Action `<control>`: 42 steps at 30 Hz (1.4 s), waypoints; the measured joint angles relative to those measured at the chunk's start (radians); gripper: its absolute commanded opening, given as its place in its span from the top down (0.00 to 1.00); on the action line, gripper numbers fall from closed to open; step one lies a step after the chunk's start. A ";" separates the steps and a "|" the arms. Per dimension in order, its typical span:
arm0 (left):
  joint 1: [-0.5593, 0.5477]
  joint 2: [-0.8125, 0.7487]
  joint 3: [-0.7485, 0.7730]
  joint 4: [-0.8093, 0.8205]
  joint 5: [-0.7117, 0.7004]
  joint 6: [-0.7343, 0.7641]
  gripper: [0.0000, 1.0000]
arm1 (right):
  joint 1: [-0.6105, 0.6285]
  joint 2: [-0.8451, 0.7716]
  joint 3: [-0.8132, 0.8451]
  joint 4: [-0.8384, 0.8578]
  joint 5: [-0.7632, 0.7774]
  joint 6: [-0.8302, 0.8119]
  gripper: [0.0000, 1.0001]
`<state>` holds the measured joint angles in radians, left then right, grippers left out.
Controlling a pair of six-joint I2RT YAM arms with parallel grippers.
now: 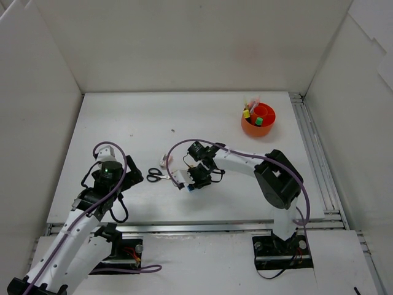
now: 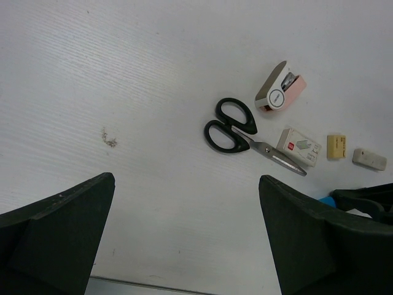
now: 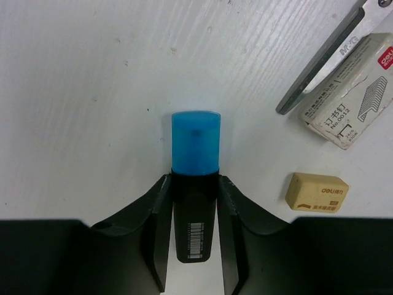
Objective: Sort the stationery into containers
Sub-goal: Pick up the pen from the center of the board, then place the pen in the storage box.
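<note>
Stationery sits in two spots on the white table (image 1: pixel 153 117): a loose cluster mid-table, near the front, and some pieces already in the cup at far right.

Left arm: pincer (image 2: pixel 185 184) wide, nothing between its fingers, hovering over bare table left of the cluster.

Right arm reaches in from the right, pincer (image 3: pixel 194 179) low at the cluster. Narrow, fingers (image 3: pixel 161 203) pressed on both sides of the black barrel of a blue highlighter (image 3: pixel 195 144). Blue cap sticks out past the fingertips. Highlighter appears to lie flat on the table.

Orange cup (image 1: pixel 258 120): far right, well apart from the cluster. Yellow and green highlighter ends show inside, plus thin pens leaning at its back rim.

Cluster:
- black-handled scissors (image 2: pixel 236 132), shut, blades pointing at the right pincer, tip next to the staple box
- pink-and-white stapler (image 2: pixel 279 89), just beyond the scissors
- staple box (image 2: pixel 299 147), lying flat
- beige eraser (image 3: pixel 316 192), just beside the box and near the highlighter, not touching either
- grey eraser (image 2: pixel 369 159), next to the beige one, small gap between them
</note>
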<state>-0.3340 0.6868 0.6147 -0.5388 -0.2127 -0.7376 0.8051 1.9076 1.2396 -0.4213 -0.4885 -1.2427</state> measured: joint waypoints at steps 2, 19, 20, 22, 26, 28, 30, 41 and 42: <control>0.000 -0.014 0.000 -0.005 -0.002 0.000 0.01 | 0.004 0.000 0.000 0.000 0.003 0.008 1.00; 0.000 -0.074 0.000 -0.005 -0.004 0.010 0.00 | -0.269 -0.313 0.011 0.453 0.069 0.515 1.00; 0.000 -0.071 0.000 -0.002 -0.001 0.014 0.00 | -0.289 -0.346 -0.024 0.536 0.114 0.571 1.00; 0.000 -0.067 0.000 0.006 0.006 0.023 0.01 | -0.324 -0.382 -0.071 0.669 0.218 0.687 1.00; 0.000 -0.059 0.000 0.037 0.022 0.037 0.01 | -0.390 -0.389 -0.100 0.854 0.477 0.941 1.00; 0.000 -0.055 0.000 0.049 0.032 0.046 0.01 | -0.420 -0.388 -0.111 0.906 0.603 1.043 1.00; 0.000 -0.048 0.000 0.051 0.037 0.053 0.00 | -0.447 -0.383 -0.117 0.939 0.721 1.118 1.00; 0.000 -0.045 0.000 0.051 0.043 0.075 0.00 | -0.512 -0.259 -0.120 1.061 1.022 1.271 1.00; 0.000 -0.042 0.001 0.051 0.043 0.075 0.00 | -0.516 -0.245 -0.120 1.072 1.028 1.276 1.00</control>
<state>-0.3340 0.6445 0.6159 -0.4873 -0.1696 -0.6624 0.2893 1.6623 1.1198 0.6510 0.5392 0.0330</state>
